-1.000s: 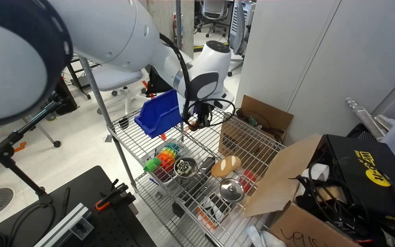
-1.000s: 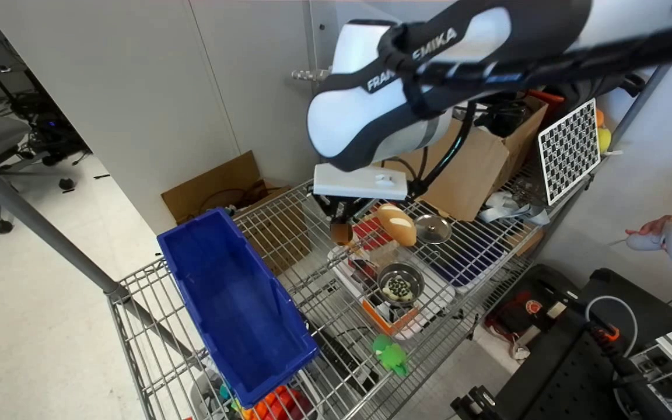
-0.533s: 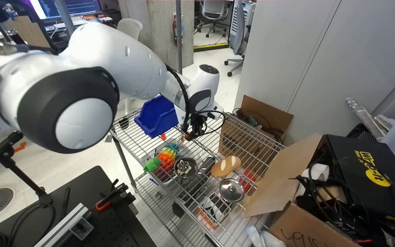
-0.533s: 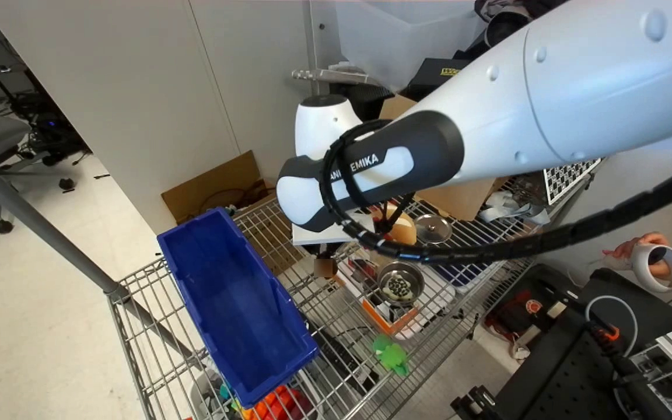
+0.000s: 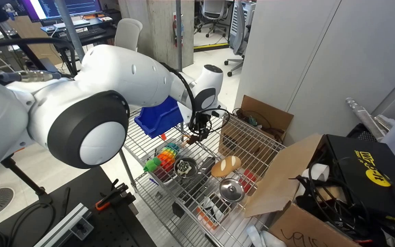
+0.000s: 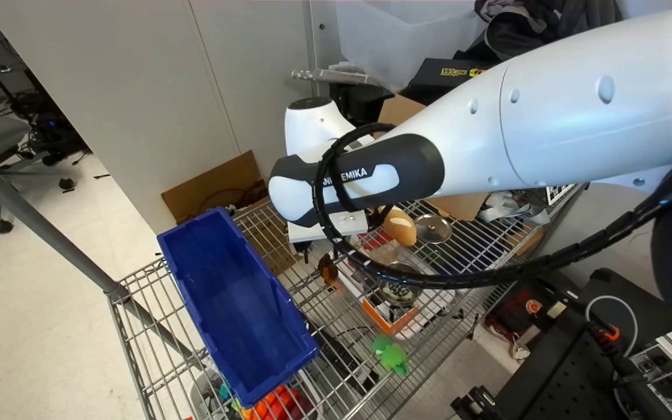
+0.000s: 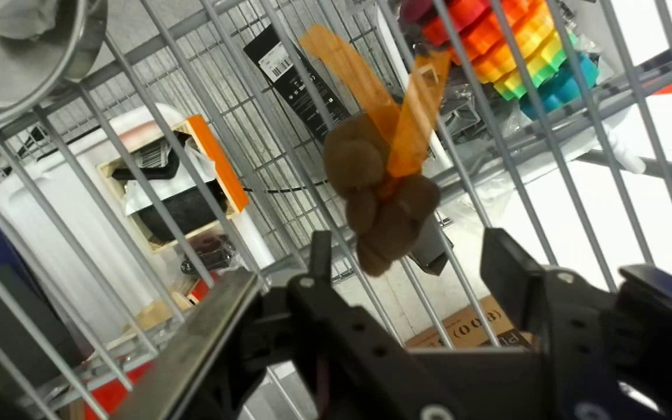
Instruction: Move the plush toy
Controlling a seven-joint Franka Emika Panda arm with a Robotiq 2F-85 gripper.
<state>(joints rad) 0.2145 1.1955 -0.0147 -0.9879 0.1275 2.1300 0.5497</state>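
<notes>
The plush toy, a small brown bear with an orange ribbon, is just past the fingertips in the wrist view. My gripper is open, its two dark fingers wide apart, and neither visibly presses on the bear. In both exterior views the plush toy appears right below the gripper, over the wire shelf. Whether it rests on the wires or is slightly above them I cannot tell. Arm and cable partly cover the jaws in an exterior view.
A blue bin stands on the shelf beside the bear. Also on the shelf are a metal pot with a spotted toy inside, a bread loaf, a lid and a green toy. An open cardboard box borders it.
The arm has come down lower over the shelf. The jaws have opened, and the bear that hung at the fingertips now shows apart from them.
</notes>
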